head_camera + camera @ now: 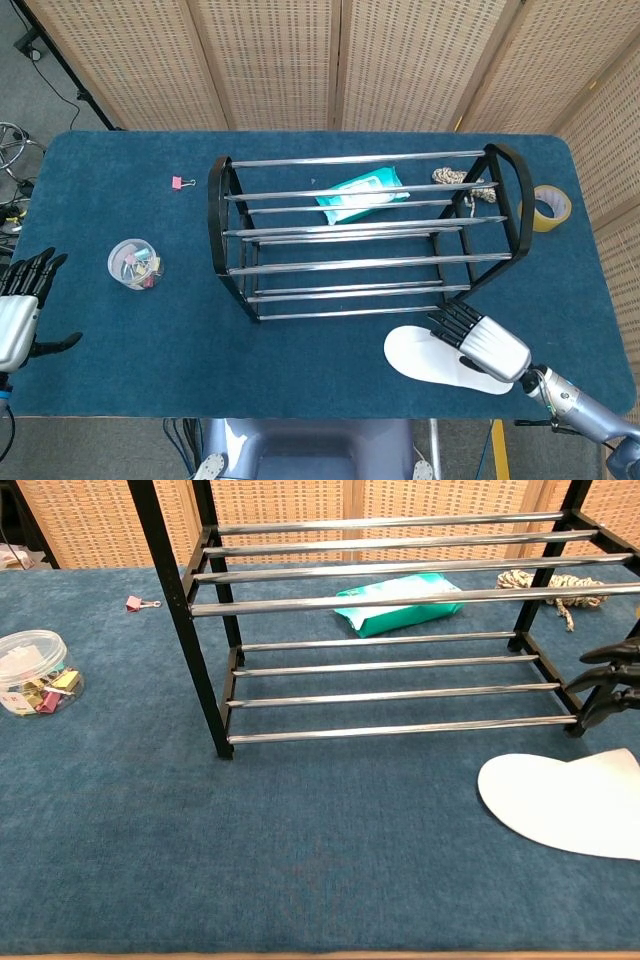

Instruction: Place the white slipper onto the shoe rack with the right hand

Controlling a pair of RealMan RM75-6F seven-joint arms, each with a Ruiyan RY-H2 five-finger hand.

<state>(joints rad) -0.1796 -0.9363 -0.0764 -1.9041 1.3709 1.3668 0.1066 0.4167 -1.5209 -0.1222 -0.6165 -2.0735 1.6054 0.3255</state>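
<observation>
- A blue-covered worktop point(330, 380) carried everything, with woven screens point(400, 60) standing behind it.
- The black-framed shoe rack point(365, 235) with chrome bars stood at the middle of the worktop, its tiers bare.
- The white slipper point(425, 357) lay flat on the worktop just in front of the rack's right end, not on the rack.
- The right robot hand point(478, 340) sat over the slipper's right part, dark fingers apart and pointing toward the rack; whether it touched the slipper could not be told. In the chest view, its fingertips point(608, 652) showed above the slipper point(560, 802), holding nothing.
- The left robot hand point(22, 305) hung at the worktop's left edge, fingers spread and empty.
- A teal wipes pack point(362, 194) lay on the worktop behind the rack's bars.
- A clear tub of coloured clips point(134, 264) stood left of the rack.
- A roll of yellow tape point(547, 206) lay near the right edge.
- A knotted rope point(455, 178) lay near the rack's far right corner.
- A pink binder clip point(181, 182) lay alone at the far left.
</observation>
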